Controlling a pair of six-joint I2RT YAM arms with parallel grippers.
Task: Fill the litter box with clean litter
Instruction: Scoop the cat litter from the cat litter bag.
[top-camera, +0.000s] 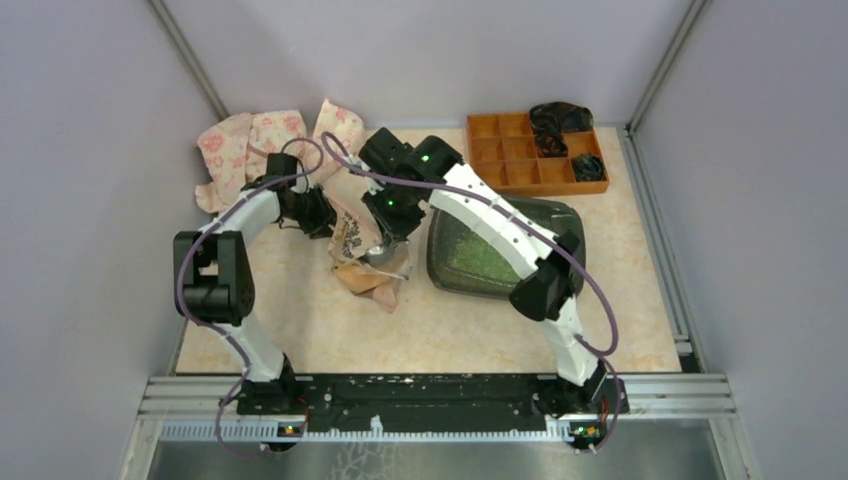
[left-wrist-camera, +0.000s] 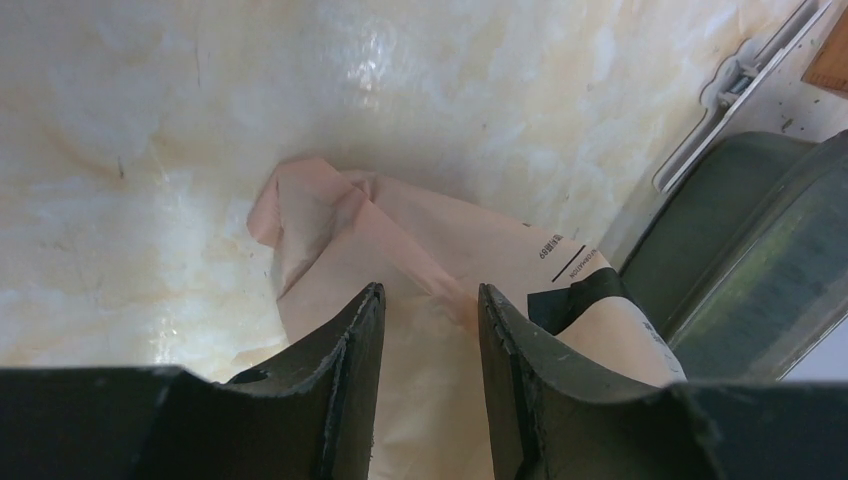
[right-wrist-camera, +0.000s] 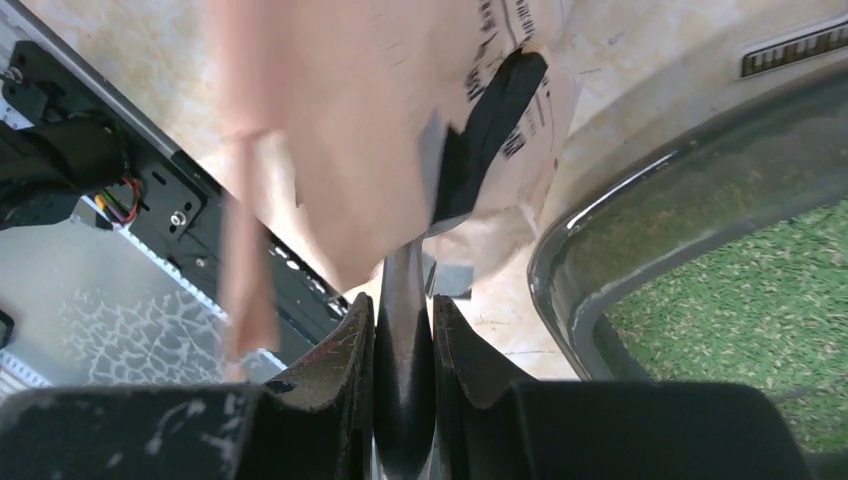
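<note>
The dark grey litter box sits right of centre with light-green clean litter in it; the right wrist view shows its rim and the litter. A peach paper bag lies crumpled to its left. My right gripper is shut on the dark handle of a grey metal scoop, whose head is hidden inside the bag. My left gripper is part open at the bag. The box edge lies to its right.
An orange compartmented organiser with dark items stands at the back right. A pink floral cloth lies at the back left. Grey walls enclose the table; a black rail runs along the near edge.
</note>
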